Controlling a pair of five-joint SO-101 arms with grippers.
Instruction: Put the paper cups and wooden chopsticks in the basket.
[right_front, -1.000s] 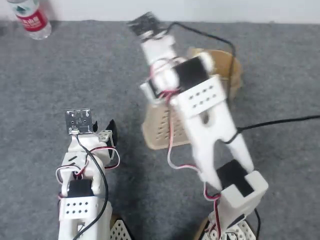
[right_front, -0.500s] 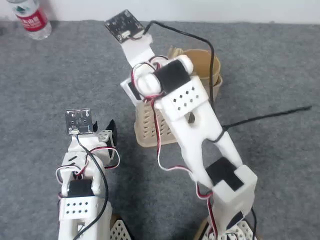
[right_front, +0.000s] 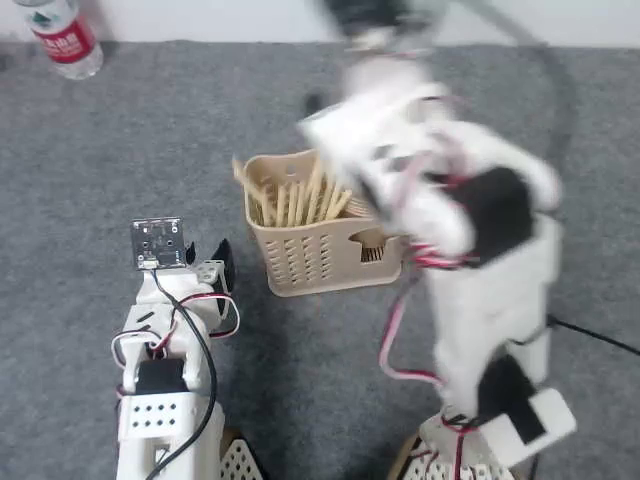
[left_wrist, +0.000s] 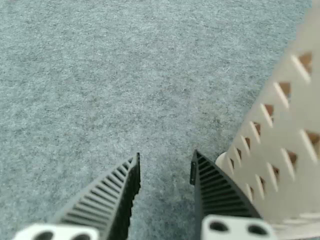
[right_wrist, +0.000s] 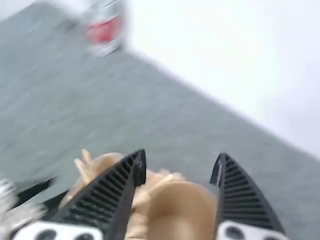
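A beige perforated basket (right_front: 320, 255) stands mid-table on the grey carpet, with several wooden chopsticks (right_front: 290, 200) upright inside it. In the right wrist view my right gripper (right_wrist: 180, 167) is open and hangs above the basket. A brown paper cup (right_wrist: 175, 210) and chopstick tips (right_wrist: 86, 165) lie below it. The right arm (right_front: 440, 190) appears blurred over the basket's right side. My left gripper (left_wrist: 164, 162) is open and empty just above the carpet, with the basket wall (left_wrist: 280, 145) close beside one finger. In the high view the left gripper (right_front: 218, 258) sits left of the basket.
A plastic bottle (right_front: 62, 35) with a red label stands at the far left corner, and the same bottle (right_wrist: 105, 27) shows in the right wrist view. Grey carpet (right_front: 120, 140) lies open to the left of the basket. A white wall borders the far edge.
The right arm has swung up and to the right, uncovering the basket and its chopsticks. The basket has shifted slightly. The left arm has kept still.
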